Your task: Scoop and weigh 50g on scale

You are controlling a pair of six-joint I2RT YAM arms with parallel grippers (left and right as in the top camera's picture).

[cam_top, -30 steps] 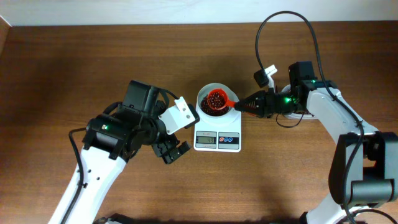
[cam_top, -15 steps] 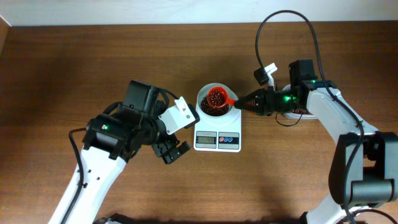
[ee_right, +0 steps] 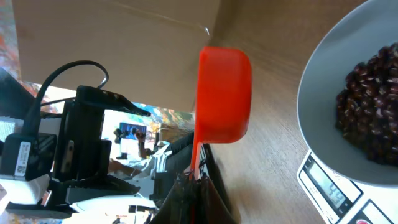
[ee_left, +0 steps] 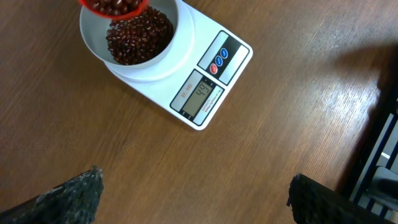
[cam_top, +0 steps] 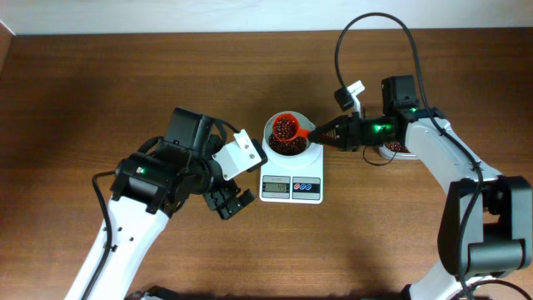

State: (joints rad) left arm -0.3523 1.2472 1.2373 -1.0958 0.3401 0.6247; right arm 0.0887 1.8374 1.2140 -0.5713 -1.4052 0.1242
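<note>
Right arm pose: I have it reaching in from 3 o'clock of the scale [cam_top: 291,190], forearm low, wrist aimed toward 9 o'clock.
Right fingers [cam_top: 330,133]: together, clamped on the thin handle of the red scoop [cam_top: 305,132].
Scoop: cup facing up and loaded with dark red beans [cam_top: 286,127], held above the 12 o'clock part of the white bowl [cam_top: 268,132].
Left arm pose: elbow bent, rising from the 7 o'clock corner of the surface [cam_top: 125,67].
Left fingers [cam_top: 231,202]: spread wide apart, holding nothing, at about 8 o'clock of the scale, near it but not touching.
Scale: mid-surface, with the bowl on its 12 o'clock end and the display and buttons on its 6 o'clock end.
Left wrist view only: digits are lit on the display, but I cannot read them reliably. Red and blue buttons sit beside it, and beans are heaped in the bowl.
Right wrist view only: the scoop's plain underside, with the handle running back between the fingers.
Overhead only: a tub [cam_top: 396,149] at 3 o'clock, mostly hidden by the right arm.
</note>
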